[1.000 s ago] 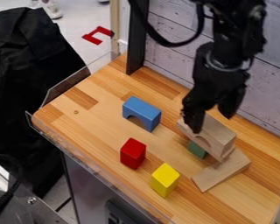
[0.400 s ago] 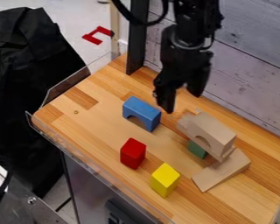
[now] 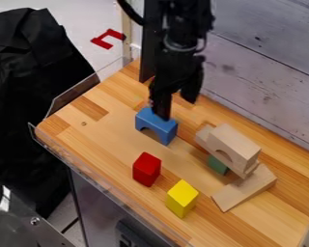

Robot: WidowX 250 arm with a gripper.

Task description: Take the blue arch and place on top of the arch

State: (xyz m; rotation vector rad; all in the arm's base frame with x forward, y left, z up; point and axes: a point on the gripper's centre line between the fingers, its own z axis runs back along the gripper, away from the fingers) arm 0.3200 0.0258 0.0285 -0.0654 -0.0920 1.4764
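Gripper (image 3: 176,110), black and two-fingered, has swung in camera view from the pale wooden arch (image 3: 235,141) to the blue wooden arch (image 3: 156,123), fingers apart, so grasping seems next. Relative to the upright blue arch, the grey plank wall (image 3: 260,89) rises behind; the red block (image 3: 146,170) sits in front, leaving a gap.

A robotics lab: robot arm (image 3: 181,53) over a wooden worktop (image 3: 108,137).

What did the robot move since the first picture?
The gripper moved from the wooden arch over to the blue arch, with its fingers open. Both arches, the red block and the yellow block stayed where they were.
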